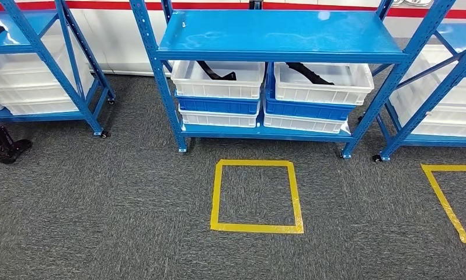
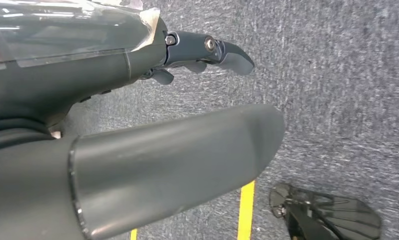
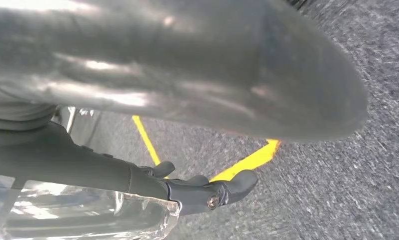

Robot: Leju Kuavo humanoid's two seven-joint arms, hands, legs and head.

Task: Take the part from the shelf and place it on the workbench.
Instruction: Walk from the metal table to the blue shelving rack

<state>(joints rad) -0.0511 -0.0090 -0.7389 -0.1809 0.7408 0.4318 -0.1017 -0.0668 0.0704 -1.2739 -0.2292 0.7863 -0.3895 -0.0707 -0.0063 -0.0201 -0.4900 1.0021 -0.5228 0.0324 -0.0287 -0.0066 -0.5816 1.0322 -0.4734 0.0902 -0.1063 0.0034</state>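
A blue shelf [image 1: 277, 36] stands ahead in the head view. On its lower level, two white bins top stacks of blue and white bins. A black part [image 1: 216, 73] lies in the left white bin [image 1: 219, 86], and another black part [image 1: 310, 73] lies in the right white bin [image 1: 327, 87]. My left hand [image 2: 177, 150] hangs over grey carpet, its fingers [image 2: 222, 52] stretched out apart from the thumb and holding nothing. My right hand [image 3: 187, 75] also hangs over the carpet, its fingers [image 3: 212, 192] straight and holding nothing.
A yellow tape square [image 1: 257, 195] marks the carpet in front of the shelf, and part of another [image 1: 449, 201] shows at the right. Similar blue shelves with white bins stand at the left [image 1: 44, 70] and right [image 1: 447, 81]. A dark object [image 1: 0, 143] sits at the left edge.
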